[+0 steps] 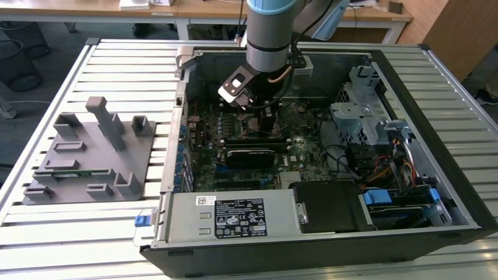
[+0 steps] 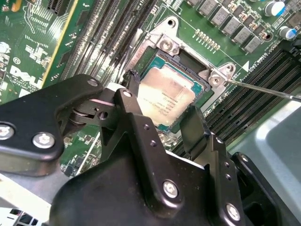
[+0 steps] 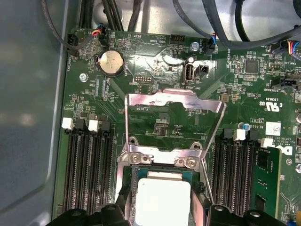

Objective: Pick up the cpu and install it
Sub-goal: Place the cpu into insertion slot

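The black two-fingered gripper is hanging straight down over the socket. Its fingers are standing parted to a little more than the chip's width, one on each side. In the first wrist view a thin gap is showing at each edge, so it appears to be gripping nothing.

The cpu, a small flat square chip with a shiny silver-grey top and a thin green rim, is lying level inside the dark square socket frame, between the fingers. It is looking seated rather than tilted.

At the socket's edge, the silver hinged retaining plate is standing open. The thin metal lever is reaching out sideways, unlatched.

Long black memory slots are running along both sides of the socket on the green motherboard.

In the exterior view the board is lying flat inside an open black computer case. The socket is sitting toward the case's far wall. The case is resting on a pale slatted metal table.

As a judgement, this seating step is calling for care. The chip should be sitting flat with its corners matching the socket. No downward force should be going in, and the fingers should be clearing both edges evenly so nothing drags the chip sideways.
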Robot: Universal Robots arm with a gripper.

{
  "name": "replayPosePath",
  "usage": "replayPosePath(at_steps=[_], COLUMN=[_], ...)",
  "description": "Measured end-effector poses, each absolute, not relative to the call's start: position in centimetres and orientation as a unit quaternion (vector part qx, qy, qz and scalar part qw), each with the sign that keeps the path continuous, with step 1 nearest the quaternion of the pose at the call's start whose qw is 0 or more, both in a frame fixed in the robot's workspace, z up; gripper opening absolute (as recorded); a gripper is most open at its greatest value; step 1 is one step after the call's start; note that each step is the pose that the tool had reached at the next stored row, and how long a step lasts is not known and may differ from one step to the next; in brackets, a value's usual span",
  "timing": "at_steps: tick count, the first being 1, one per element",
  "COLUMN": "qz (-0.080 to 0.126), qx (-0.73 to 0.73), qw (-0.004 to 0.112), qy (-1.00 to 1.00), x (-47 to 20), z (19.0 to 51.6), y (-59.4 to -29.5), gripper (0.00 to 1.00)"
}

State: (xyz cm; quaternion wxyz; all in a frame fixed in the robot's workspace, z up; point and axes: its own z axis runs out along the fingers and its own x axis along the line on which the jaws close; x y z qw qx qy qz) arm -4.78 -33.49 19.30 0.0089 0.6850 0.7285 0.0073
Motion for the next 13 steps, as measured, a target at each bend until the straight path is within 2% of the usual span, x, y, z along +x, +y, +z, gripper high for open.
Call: replayPosePath(at_steps=[13], qz=[0.007], qx=[0.685], qw=[0.009], qy=[0.728], x=[-4.78], z=[19.49], y=[-33.40], gripper=[0.62])
